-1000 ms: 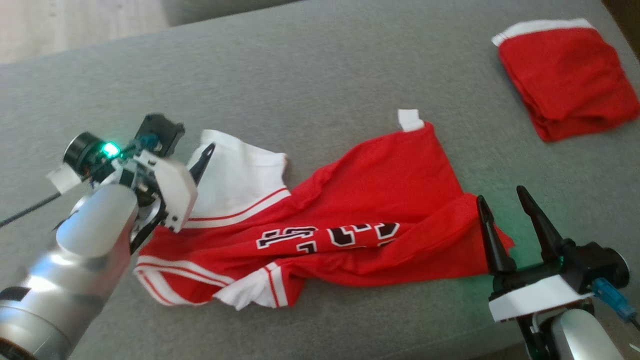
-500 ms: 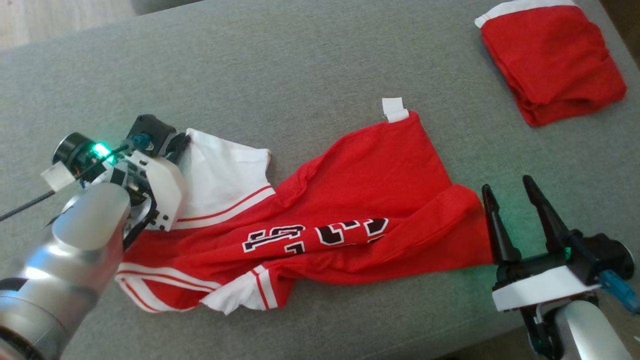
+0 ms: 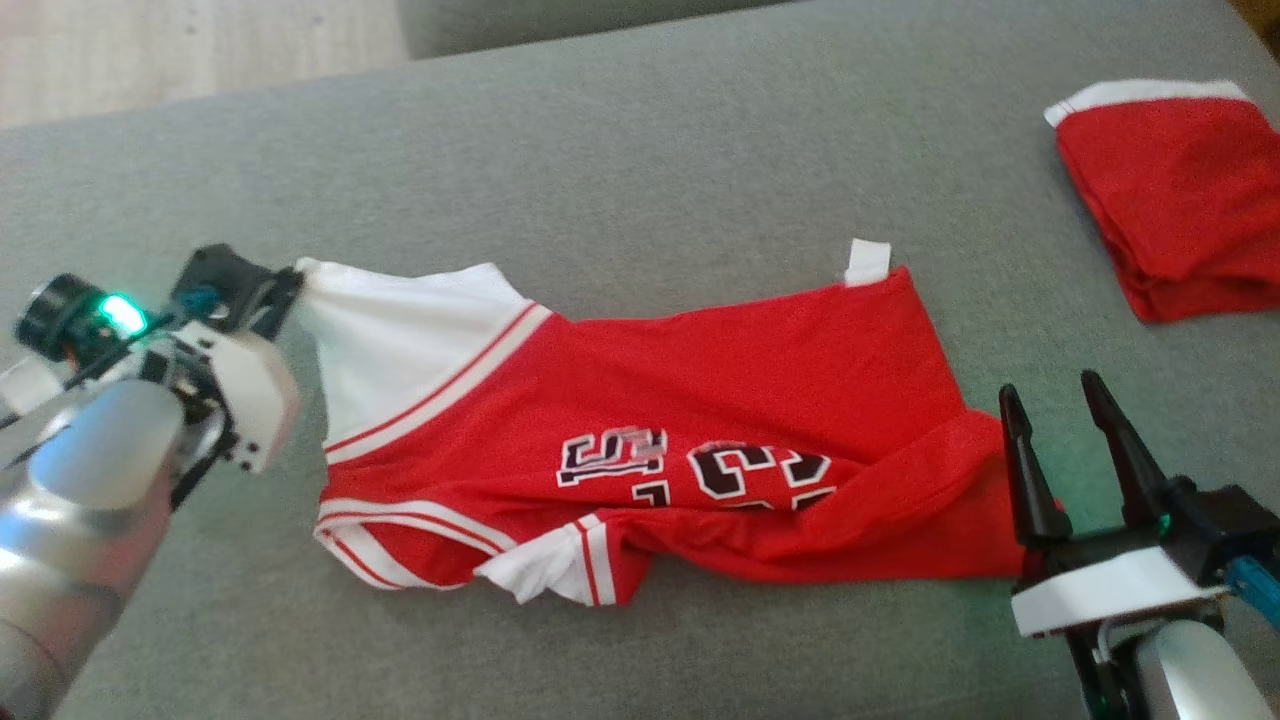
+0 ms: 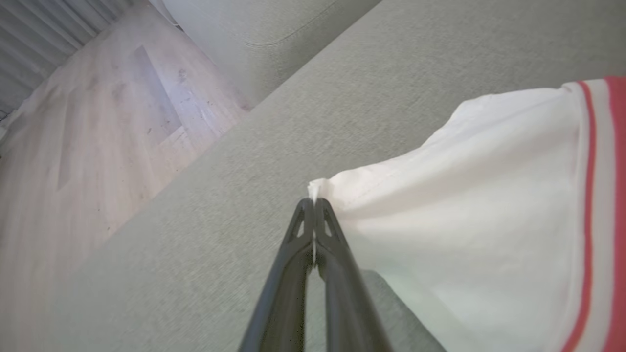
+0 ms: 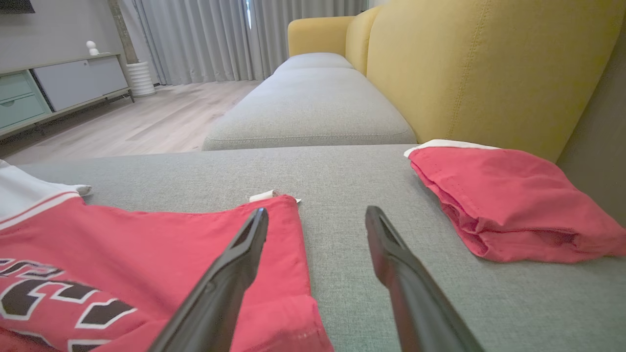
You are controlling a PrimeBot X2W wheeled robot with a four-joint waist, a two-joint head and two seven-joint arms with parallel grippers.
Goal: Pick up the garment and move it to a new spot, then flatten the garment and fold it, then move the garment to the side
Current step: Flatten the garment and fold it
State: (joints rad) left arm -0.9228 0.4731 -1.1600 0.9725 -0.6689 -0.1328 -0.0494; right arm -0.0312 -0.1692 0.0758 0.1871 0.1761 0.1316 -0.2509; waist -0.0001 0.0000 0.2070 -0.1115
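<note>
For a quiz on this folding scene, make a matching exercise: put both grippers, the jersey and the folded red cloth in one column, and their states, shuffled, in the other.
Column one:
1. left gripper
2. right gripper
3. jersey
4. folded red cloth

Column two:
A. open, at the jersey's red end
B. lying folded at the far right
C. shut on the jersey's white corner
D. stretched out lengthwise, still creased

Pairs: 1-C, 2-A, 3-D, 4-B
</note>
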